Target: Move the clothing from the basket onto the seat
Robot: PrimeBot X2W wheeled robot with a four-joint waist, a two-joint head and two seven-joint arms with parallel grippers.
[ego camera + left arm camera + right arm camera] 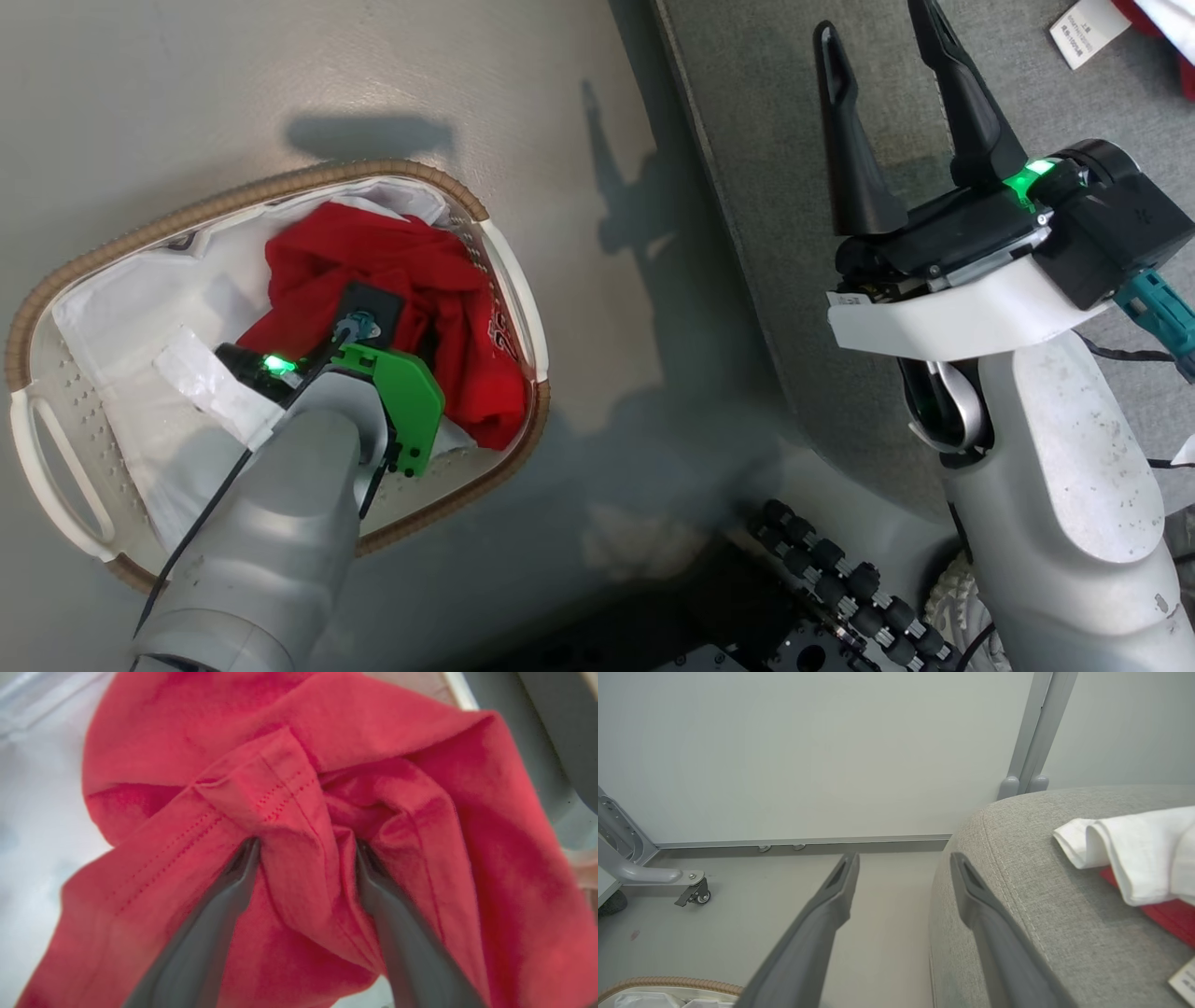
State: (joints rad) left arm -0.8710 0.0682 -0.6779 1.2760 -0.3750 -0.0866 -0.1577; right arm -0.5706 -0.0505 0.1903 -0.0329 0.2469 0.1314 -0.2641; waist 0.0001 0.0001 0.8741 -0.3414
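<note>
Left gripper [306,847] near the right rim of the basket [540,411], fingers [219,905] apart astride a fold of clothing [397,742] — close deep before lifting.

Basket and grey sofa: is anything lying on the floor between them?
Nothing. The head view shows bare floor, crossed by shadows, between the basket and the sofa.

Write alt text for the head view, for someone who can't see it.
Seen from above, the robot's left arm reaches down into a white laundry basket on the floor, onto a crumpled red garment. Its right tool hangs open over a grey sofa beside the basket.
</note>
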